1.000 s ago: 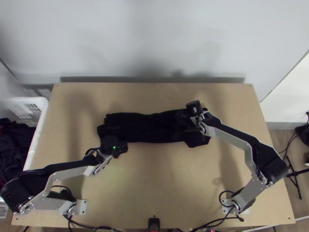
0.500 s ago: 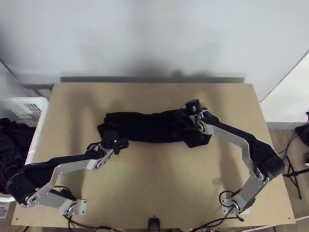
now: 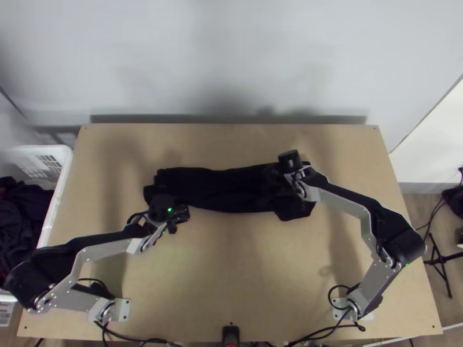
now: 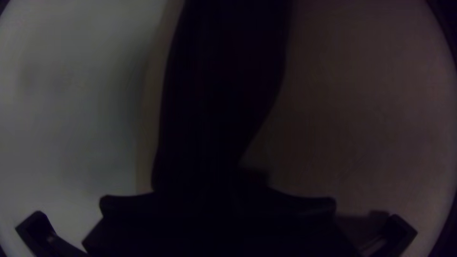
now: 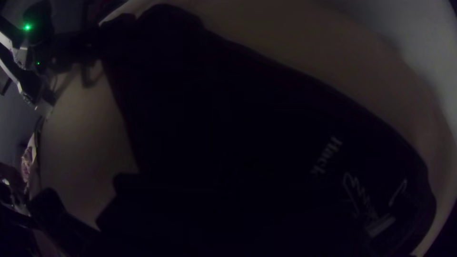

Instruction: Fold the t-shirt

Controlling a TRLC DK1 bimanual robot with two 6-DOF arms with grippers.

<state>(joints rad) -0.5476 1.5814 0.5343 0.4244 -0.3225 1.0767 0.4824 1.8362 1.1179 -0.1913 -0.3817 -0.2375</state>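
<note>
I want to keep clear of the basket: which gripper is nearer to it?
Left: the left gripper is at the t-shirt's basket-side end, the right gripper at the end away from the basket.

The t-shirt (image 3: 231, 188) is matt black cloth; the table (image 3: 231, 277) smooth, dull wood — the basket (image 3: 57, 199) plastic-looking, the arm links (image 3: 347, 207) satin metal.

Black fabric t-shirt (image 3: 231, 188) in a narrow strip
Lies across the light wooden surface (image 3: 231, 266), ragged-ended, with pale print near one end.
</note>
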